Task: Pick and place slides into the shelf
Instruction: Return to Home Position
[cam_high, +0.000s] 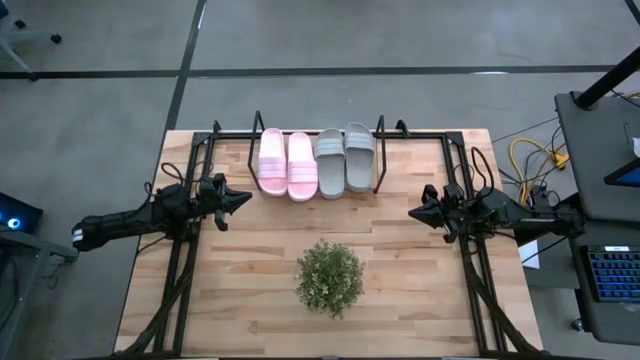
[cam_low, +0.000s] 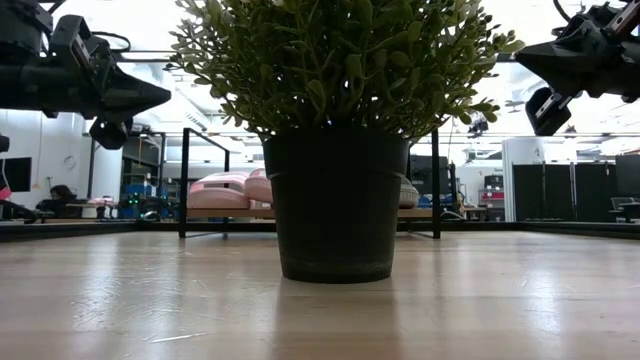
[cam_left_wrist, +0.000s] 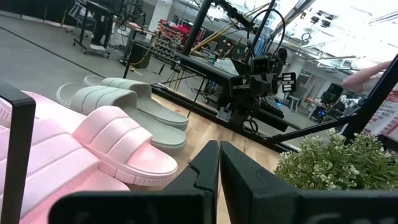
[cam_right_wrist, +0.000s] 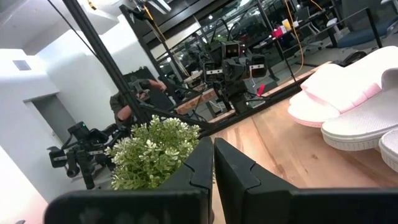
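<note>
- Over the left side of the bench (cam_high: 420, 300), the left arm (cam_high: 150, 217) is reaching in from the edge. The left jaws are hovering clear of the wood, near the left front corner of the shelf (cam_high: 379, 160).
- I am reading the left jaws as closed on nothing: the left wrist view is showing only a hairline between the two dark fingers (cam_left_wrist: 202, 171).
- Along the back of the bench, the shelf is carrying all four slides in one row between its black rails.
- At the row's left end, the first pink slide (cam_high: 272, 160) is lying flat on the shelf board, with the second pink slide (cam_high: 302, 166) just beside it.
- Next in line, the first grey slide (cam_high: 330, 163) is sitting just beside the second pink one. The second grey slide (cam_high: 359, 156) is closing the row, set a little farther back than its partner.
- Nearer the front, the green plant (cam_high: 329, 277) is standing upright in a dark pot (cam_low: 335, 205) about mid-bench, well apart from the shelf and from both arms.
- Over the right side, the right arm (cam_high: 500, 213) is coming in from the edge. The right jaws are hanging above the wood near the shelf's right front corner.
- I am seeing the right jaws closed as well, with the fingers (cam_right_wrist: 199, 165) all but meeting and gripping nothing.
</note>
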